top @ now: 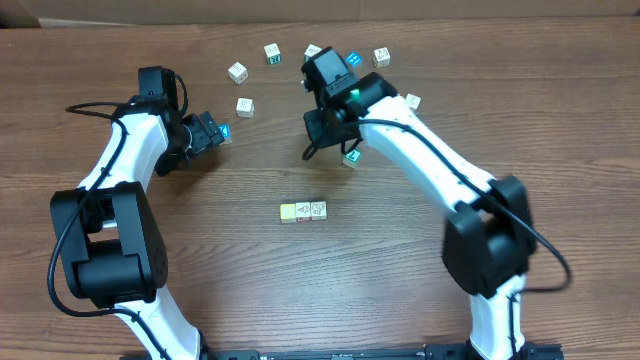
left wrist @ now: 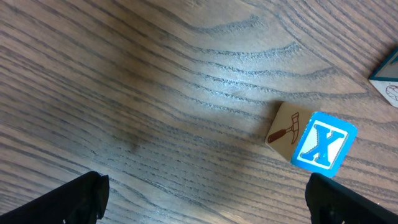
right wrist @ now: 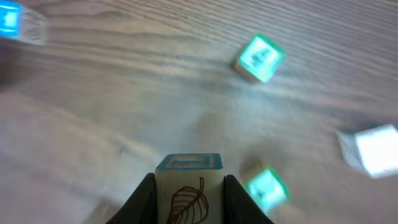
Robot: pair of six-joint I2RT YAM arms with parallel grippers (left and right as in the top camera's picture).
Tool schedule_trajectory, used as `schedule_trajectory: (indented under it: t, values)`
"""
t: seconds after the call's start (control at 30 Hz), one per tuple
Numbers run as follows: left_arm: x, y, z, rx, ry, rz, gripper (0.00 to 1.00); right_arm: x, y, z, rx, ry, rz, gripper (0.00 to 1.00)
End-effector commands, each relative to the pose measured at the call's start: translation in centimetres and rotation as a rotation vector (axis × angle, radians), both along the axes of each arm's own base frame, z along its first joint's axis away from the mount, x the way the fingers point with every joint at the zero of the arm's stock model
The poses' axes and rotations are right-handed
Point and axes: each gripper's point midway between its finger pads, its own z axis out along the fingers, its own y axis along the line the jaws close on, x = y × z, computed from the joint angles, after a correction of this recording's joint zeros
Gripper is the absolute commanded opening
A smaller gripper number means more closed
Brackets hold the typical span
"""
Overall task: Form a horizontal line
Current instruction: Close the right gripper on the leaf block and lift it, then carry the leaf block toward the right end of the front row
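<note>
Pinching a leaf cube [right wrist: 188, 194] by two opposite sides, the right pincer [right wrist: 188, 186] is working at the far part of the table [top: 240, 290], among loose cubes with teal faces. The cube is clear of the wood.

The row [top: 303, 211] is lying at the table's middle, well apart from both arms. It is a yellow cube [top: 290, 212] and two whitish cubes [top: 317, 210], touching side by side (three in place, so the line is looking only partly built).

The left pincer [left wrist: 205, 205] is standing spread and holding nothing, with an X cube [left wrist: 314, 142] lying on the wood just ahead and off to one side.

The cubes are looking like light, stiff painted wood, unlikely to crush or bend. Their smooth faces may be letting one slip or twist if it is gripped near an edge. The safest hold is appearing to be across two opposite flat sides, centred, as the right pincer is doing with the leaf face showing between its fingers.

Being unfixed, the row is likely to scatter at a nudge. A newcomer is calling for a gentle setting-down at one end, flush and square, not a push from the side.
</note>
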Motion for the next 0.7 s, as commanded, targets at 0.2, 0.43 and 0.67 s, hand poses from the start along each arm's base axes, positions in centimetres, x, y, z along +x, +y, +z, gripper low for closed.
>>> schedule_trajectory:
  t: [0.2,0.43,0.67]
  values:
    - [0.5,-0.1,0.1,0.007,-0.008,-0.006,1.0,-3.5,-2.1,9.1,0.091,-0.048,-0.118,0.19]
    - [0.5,-0.1,0.1,0.007,-0.008,-0.006,0.99,-5.8,-3.6,7.7,0.032,0.056,-0.159,0.17]
    - [0.5,-0.1,0.1,0.007,-0.008,-0.006,0.99,-6.9,-4.4,7.3,0.014,0.113,-0.232,0.17]
